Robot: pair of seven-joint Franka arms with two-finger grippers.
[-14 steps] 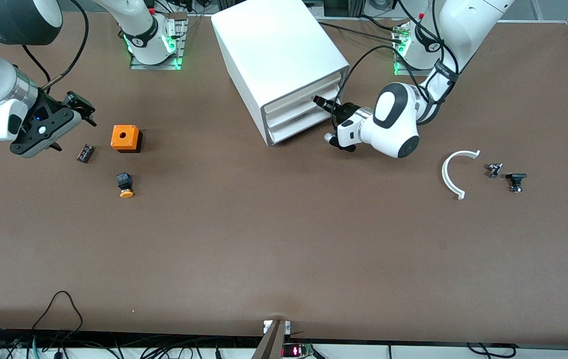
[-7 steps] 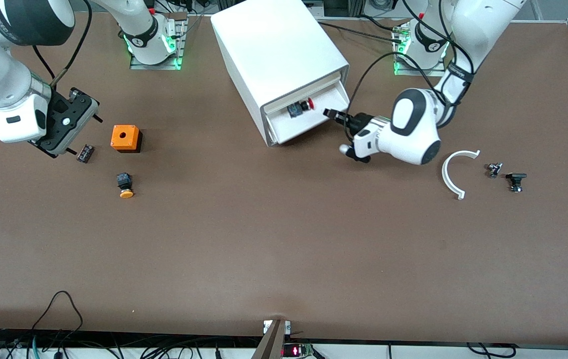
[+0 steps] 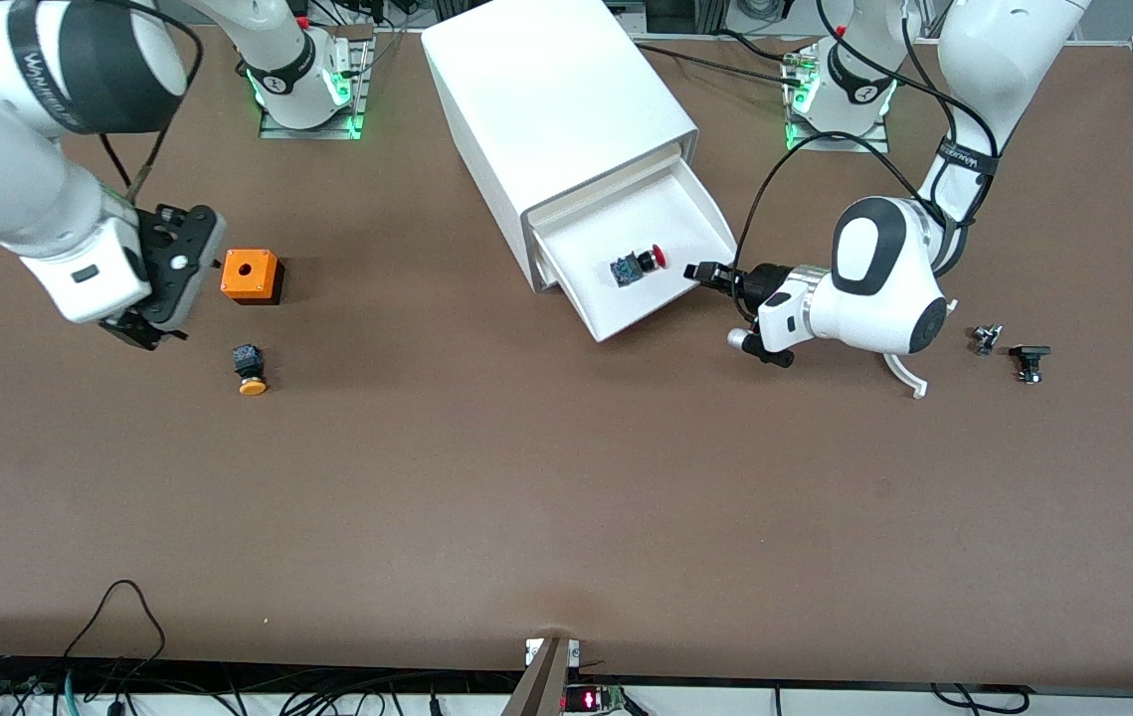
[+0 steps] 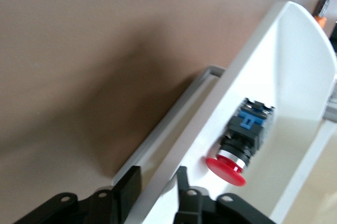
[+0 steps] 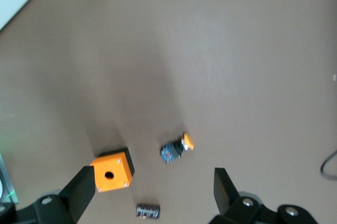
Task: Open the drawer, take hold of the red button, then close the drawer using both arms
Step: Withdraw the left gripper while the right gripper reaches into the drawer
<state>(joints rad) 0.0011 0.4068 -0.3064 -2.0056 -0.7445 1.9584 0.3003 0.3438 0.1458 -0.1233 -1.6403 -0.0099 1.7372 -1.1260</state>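
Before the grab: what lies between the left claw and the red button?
Only the drawer's front wall. In the left wrist view, the left claw straddles it; the red button lies just inside.

Matt brown table (image 3: 566, 477), smooth white plastic drawer (image 3: 695, 204), glossy red button (image 3: 638, 266)

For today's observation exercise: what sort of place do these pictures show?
Probably a robotics lab test bench: two white arms are bolted to a brown table, cables trail along its edge, and small parts like a red button in a white drawer are laid out.
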